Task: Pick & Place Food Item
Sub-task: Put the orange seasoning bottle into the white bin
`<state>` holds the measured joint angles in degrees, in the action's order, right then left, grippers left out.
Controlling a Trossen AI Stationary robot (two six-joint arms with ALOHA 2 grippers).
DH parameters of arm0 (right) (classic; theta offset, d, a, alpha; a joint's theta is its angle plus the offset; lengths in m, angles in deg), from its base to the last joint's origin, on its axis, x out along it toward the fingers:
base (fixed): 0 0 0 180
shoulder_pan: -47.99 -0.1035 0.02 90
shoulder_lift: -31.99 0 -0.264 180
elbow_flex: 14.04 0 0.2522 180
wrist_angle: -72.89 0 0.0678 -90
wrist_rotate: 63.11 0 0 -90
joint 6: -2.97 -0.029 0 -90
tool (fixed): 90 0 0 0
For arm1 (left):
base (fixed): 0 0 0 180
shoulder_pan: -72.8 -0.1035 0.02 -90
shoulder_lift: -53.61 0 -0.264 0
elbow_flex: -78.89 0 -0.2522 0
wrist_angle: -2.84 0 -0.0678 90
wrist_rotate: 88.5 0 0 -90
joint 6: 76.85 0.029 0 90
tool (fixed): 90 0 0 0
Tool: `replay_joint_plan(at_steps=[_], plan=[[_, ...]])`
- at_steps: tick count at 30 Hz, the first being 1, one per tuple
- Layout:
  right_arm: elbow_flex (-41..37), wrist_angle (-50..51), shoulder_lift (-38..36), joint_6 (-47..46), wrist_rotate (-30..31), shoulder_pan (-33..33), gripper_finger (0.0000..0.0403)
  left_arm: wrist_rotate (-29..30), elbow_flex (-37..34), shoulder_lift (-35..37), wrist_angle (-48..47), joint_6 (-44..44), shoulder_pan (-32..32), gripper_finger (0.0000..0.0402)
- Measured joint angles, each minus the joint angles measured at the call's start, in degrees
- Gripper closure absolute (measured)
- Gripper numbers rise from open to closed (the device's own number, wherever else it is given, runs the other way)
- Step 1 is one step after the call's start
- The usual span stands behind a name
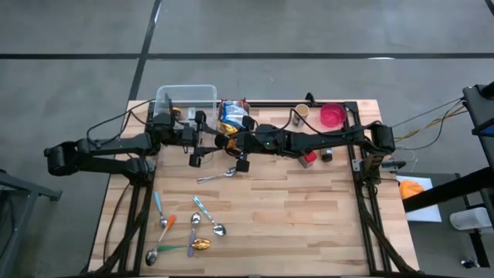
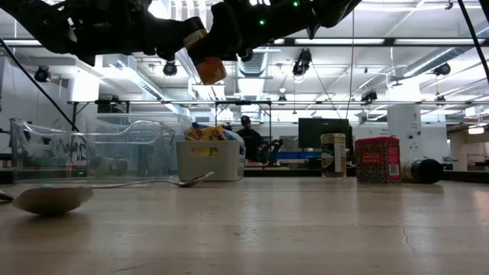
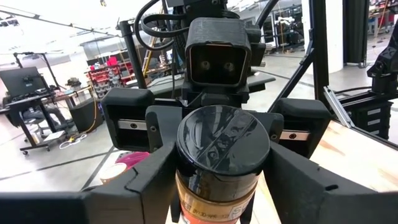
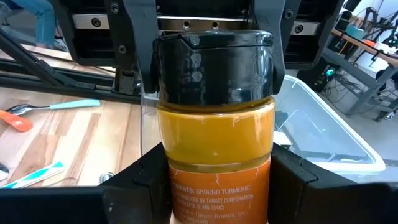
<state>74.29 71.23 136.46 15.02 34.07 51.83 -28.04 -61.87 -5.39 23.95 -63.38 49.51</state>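
Right wrist view shows us the jar (image 4: 214,124) up close. It has a black lid on top and yellow powder inside, and the label says ground turmeric. The right gripper (image 4: 214,186) is pinched tight on the low part of the jar, where the label is. The left gripper (image 4: 211,56) sits around the lid, facing the right one. We cannot tell if it has hold of the jar or not.

From the high view we see the two grippers meet over the back of the table (image 1: 309,216), with the jar between them, up in the air. A clear bin (image 1: 185,94) is just beside them.

We think the jar is small and light. It is hard and will not squash, so a firm pinch is fine. The sides look smooth and round, so it may slip or spin if the pinch is weak or off to one side. It could crack if it falls. The lid looks smooth too, so it may be just as slippery. We would take it square across the lid or the middle.
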Motion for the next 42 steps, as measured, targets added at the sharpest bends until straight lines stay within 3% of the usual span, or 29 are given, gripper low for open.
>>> replay_joint_plan(at_steps=[7,12,18,26,36,42], plan=[[0.00,0.00,0.00,-0.15,-0.20,0.00,0.0230,-0.02,0.00,0.00,0.02,0.24,0.00,0.0227],[0.00,0.00,0.00,-0.16,-0.17,0.00,0.0230,-0.02,0.00,0.00,0.02,0.22,0.00,0.0226],[0.00,0.00,0.00,-0.04,-0.20,-0.02,0.0230,0.00,0.00,-0.03,0.02,0.17,0.00,0.0193],[0.00,0.05,0.00,-0.09,-0.17,-0.04,0.0230,0.00,0.00,-0.04,0.02,0.22,-0.02,0.0226],[0.00,0.22,0.00,-0.07,-0.17,-0.07,0.0230,0.00,0.00,-0.04,-0.35,0.20,-0.02,0.0203],[0.00,0.22,0.00,-0.11,-0.15,-0.07,0.0230,0.01,0.00,-0.02,-0.37,0.22,-0.02,0.0225]])
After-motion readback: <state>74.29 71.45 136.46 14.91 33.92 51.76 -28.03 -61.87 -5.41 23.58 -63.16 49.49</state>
